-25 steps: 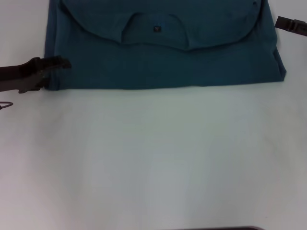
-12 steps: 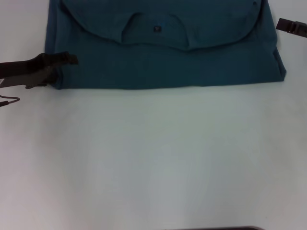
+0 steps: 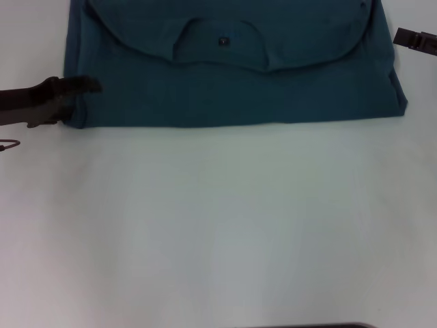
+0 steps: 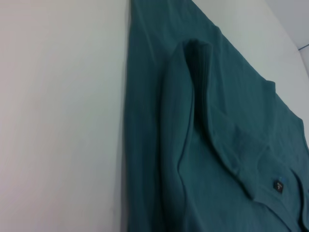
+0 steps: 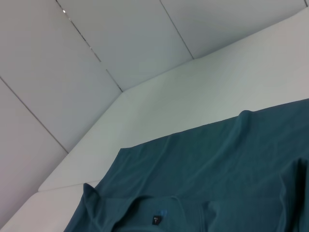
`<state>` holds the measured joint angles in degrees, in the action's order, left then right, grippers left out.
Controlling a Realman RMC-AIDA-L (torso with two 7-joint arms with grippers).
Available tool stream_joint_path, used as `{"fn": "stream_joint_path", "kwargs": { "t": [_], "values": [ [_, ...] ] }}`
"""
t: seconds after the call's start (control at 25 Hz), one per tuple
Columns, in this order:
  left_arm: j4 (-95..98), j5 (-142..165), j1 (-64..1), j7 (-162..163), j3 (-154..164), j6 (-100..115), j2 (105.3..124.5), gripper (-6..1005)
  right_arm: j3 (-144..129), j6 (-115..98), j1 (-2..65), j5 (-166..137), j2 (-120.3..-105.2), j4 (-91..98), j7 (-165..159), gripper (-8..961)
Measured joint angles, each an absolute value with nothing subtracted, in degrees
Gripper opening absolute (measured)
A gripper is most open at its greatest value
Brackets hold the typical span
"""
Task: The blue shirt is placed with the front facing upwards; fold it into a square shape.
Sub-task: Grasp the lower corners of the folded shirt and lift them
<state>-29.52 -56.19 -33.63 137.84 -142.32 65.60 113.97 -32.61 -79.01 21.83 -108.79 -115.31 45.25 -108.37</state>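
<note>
**Blue shirt folded on the white table, left gripper at its near corner**

The blue shirt lies at the far side of the white table, already folded into a wide band whose straight near edge runs across most of the head view. An upper layer is folded toward us over the lower one, and its curved edge carries the round collar with the small black label in its middle. We see no print on the cloth that faces up.

Our left gripper reaches in from the left edge of the table, low over the surface, with its tip over the shirt's near left corner. We cannot tell from the head view whether it is open, closed or pinching cloth. The left wrist view shows only the shirt beside bare table, with a raised fold of fabric running along it and the label farther off.

Our right gripper sits at the right edge of the head view, just beside the shirt's right side and apart from the cloth; we cannot tell its state either. The right wrist view looks across the shirt toward the collar and label, with the pale wall behind the table.
</note>
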Motion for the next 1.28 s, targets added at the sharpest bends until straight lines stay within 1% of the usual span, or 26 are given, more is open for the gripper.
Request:
{"fn": "stream_joint_path", "kwargs": {
  "t": [0.4, 0.76, 1.0, 1.2, 1.28],
  "values": [
    [-29.55, -56.33, -33.63, 137.75, -142.11, 67.41, 114.33, 913, -32.61, -79.01, 21.80, -108.80, -115.24, 45.27, -108.37, 938],
    [-30.36, -56.29, -34.40, 138.90, -140.87, 68.19, 114.08, 911, -32.55, -79.62, 21.72, -108.73, -115.16, 45.25, -108.18, 937],
    [-30.74, -56.16, -34.37, 139.50, -140.52, 67.90, 114.28, 757, -32.28, -79.72, 21.69, -108.71, -115.13, 45.18, -108.11, 936],
    [-30.70, -56.16, -34.09, 139.52, -140.49, 67.68, 114.35, 523, -32.25, -79.79, 21.71, -108.70, -115.13, 45.17, -108.10, 933],
    [-30.61, -56.16, -34.07, 139.53, -140.50, 67.63, 114.35, 483, -32.25, -79.89, 21.71, -108.74, -115.13, 45.17, -108.10, 933]
  ]
}}
